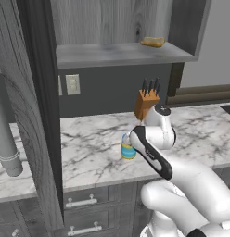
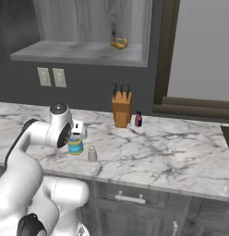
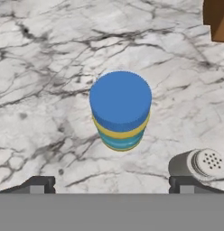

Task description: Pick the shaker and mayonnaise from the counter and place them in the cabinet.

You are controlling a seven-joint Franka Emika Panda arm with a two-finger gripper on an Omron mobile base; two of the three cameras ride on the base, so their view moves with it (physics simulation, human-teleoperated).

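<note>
Hand (image 3: 112, 185) spread wide above mayonnaise (image 3: 121, 110), nothing gripped; shaker (image 3: 198, 163) stands just beside one fingertip; descending risks toppling it across the surface (image 3: 46, 67)

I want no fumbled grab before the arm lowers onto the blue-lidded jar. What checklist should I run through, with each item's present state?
1. Two-finger gripper open wide: ok.
2. Blue-lidded mayonnaise jar with yellow stripes upright on the white marble counter: ok.
3. Jar centred between the fingertips in the hand view: ok.
4. Small grey-beige shaker clear of the descent: not ok, it stands close by the right-hand fingertip.
5. Dark grey wall cabinet's shelf has free room: ok; a yellow item lies at its far end.
6. Wooden knife block away from the jar: ok.
</note>
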